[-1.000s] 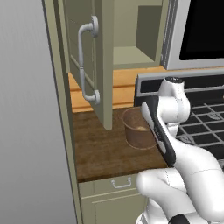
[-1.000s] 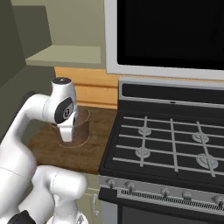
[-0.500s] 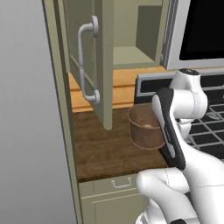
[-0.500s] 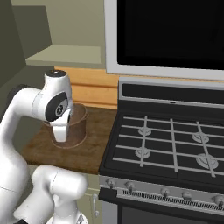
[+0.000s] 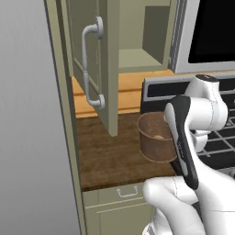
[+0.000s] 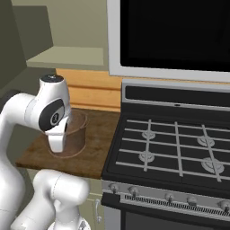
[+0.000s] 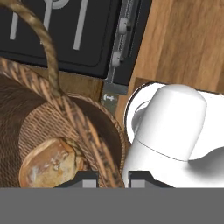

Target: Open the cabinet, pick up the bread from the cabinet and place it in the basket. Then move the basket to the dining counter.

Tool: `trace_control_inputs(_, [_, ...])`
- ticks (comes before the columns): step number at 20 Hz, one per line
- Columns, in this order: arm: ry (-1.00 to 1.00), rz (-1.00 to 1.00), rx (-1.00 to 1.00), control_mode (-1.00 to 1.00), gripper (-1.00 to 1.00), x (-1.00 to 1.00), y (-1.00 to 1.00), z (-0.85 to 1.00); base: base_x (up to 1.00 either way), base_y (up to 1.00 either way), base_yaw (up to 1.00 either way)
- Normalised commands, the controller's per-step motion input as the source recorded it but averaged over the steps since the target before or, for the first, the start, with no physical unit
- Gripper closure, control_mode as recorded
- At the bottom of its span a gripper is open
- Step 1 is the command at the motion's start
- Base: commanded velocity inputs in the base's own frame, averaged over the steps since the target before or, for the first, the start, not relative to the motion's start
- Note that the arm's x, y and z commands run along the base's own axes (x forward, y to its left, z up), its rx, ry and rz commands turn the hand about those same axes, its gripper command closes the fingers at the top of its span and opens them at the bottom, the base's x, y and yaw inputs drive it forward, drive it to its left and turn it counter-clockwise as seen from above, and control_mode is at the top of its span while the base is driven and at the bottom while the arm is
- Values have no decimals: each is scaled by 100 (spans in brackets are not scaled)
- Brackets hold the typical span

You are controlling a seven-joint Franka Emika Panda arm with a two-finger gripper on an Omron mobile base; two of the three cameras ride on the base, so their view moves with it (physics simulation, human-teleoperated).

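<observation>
Pincer [image 7: 113, 178] first: in the hand view its two dark tips stand close together astride the basket's woven rim, so it reads as narrowed onto the basket [image 7: 65, 127] at the wall. The wicker passes right between the tips, one tip inside the basket and one outside.

Inside the basket, on its floor, lies the bread [image 7: 50, 162], a round crusty loaf, close under the gripped side of the rim. A thin arched handle rises from the basket toward the upper edge of that view.

Beyond the basket's outer side runs the black stove [image 6: 175, 148] with its knobs and grates; in the right base view the basket [image 6: 74, 134] hangs just above the short dark wood worktop [image 6: 94, 155], just beside the stove's left flank, with the arm's wrist hanging over it.

On the far side of the basket from the stove, in the left base view, the cabinet [image 5: 137, 41] stands open, its slatted door [image 5: 89, 69] swung out toward the camera with the curved grey bar handle on it, and the shelf behind looks bare. Below the basket [image 5: 153, 137] and worktop is a drawer front with a small wire handle.

As I judge it, the opening, the picking and the placing are done. What remains is the carry: taking the lifted basket to the dining counter.
</observation>
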Motion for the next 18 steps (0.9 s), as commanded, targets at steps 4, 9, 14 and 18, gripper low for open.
trace_control_inputs(4, [0,0,0,-100,100,0,0,0,0,0,0])
trace_control_inputs(9, [0,0,0,100,100,-6,0,0,-26,0,0])
trace_control_inputs(14, [0,0,0,100,100,0,0,0,-92,0,-1])
trace_control_inputs(18, [0,0,0,100,100,0,0,0,-99,-2,-14])
